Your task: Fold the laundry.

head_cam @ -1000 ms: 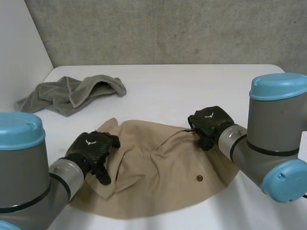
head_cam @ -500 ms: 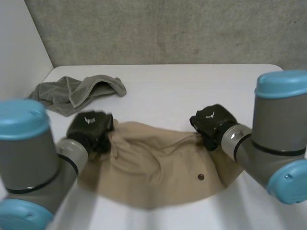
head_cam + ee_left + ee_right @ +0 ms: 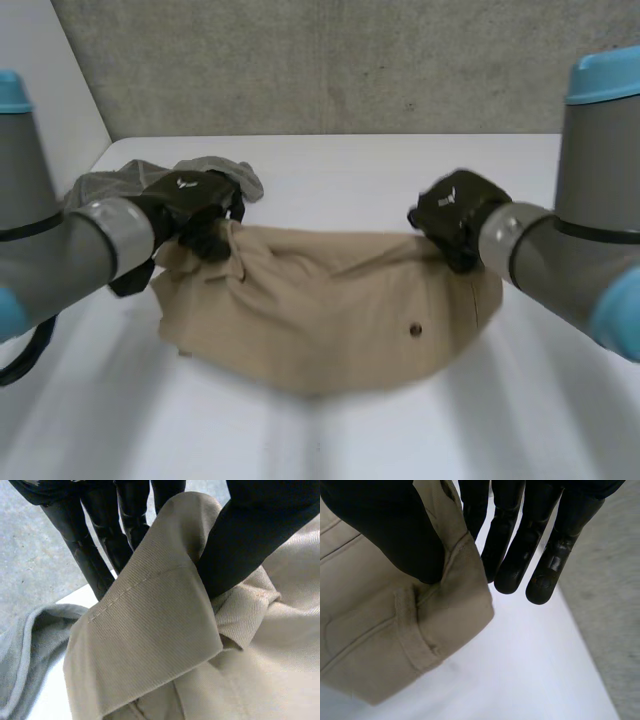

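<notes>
A tan garment [image 3: 320,310] with a dark button hangs stretched between my two hands above the white table [image 3: 400,170]. My left hand [image 3: 190,205] pinches its left top corner; in the left wrist view the thumb [image 3: 250,540] presses a hemmed fold of tan cloth [image 3: 150,630] against the fingers [image 3: 95,545]. My right hand [image 3: 455,215] pinches the right top corner; in the right wrist view the thumb [image 3: 390,530] clamps the cloth's waistband edge [image 3: 420,630] against straight fingers [image 3: 520,545]. The lower part of the garment sags onto the table.
A crumpled grey towel [image 3: 110,185] lies at the table's far left, just behind my left hand, and also shows beside the tan cloth as a grey towel [image 3: 25,650]. The concrete wall [image 3: 330,60] stands behind the table's far edge.
My left hand closed on the garment's left corner and both hands rose and moved back, lifting and stretching the tan garment off the table. The grey towel stayed put.
</notes>
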Motion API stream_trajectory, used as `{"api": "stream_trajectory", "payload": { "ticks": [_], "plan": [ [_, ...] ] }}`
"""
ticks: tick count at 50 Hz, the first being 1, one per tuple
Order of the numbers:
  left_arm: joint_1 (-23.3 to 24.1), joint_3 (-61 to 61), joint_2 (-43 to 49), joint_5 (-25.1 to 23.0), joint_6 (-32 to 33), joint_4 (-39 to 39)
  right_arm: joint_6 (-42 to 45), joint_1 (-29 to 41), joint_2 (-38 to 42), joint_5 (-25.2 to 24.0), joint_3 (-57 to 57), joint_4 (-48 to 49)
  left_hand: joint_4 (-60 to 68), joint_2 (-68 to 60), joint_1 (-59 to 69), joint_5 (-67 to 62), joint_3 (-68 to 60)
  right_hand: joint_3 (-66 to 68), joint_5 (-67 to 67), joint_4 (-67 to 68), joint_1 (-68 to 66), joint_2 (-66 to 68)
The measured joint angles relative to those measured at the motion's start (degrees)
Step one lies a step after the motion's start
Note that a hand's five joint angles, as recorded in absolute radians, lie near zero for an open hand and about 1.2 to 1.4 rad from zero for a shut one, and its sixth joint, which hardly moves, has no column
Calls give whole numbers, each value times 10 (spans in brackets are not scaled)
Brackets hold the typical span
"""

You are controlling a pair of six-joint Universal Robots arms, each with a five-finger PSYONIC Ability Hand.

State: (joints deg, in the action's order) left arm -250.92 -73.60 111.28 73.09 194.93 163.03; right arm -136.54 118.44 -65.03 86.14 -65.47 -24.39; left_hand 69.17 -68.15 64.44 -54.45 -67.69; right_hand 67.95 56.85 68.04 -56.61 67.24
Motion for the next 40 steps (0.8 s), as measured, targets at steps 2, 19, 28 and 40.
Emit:
{"api": "stream_trajectory", "payload": {
  "ticks": [2, 19, 28, 40],
  "plan": [
    [4, 40, 34, 2, -3, 20, -26, 0, 21, 3, 29, 30, 0, 0, 2, 0, 0, 0, 0, 0, 0, 0],
    [48, 229, 35, 18, -121, 409, -227, -2, 58, 65, 213, 369, 0, -2, 3, 0, -3, 3, 0, 3, 0, 3],
    [41, 125, 11, 11, -167, 437, -226, -6, 22, 60, 104, 395, 1, -3, 3, -16, -3, 5, 1, 3, 0, 3],
    [46, -79, 81, 9, -155, 450, -177, -4, 32, 28, -143, 362, -178, 175, -149, 130, 168, 5, 2, 3, 0, 3]
  ]
}}
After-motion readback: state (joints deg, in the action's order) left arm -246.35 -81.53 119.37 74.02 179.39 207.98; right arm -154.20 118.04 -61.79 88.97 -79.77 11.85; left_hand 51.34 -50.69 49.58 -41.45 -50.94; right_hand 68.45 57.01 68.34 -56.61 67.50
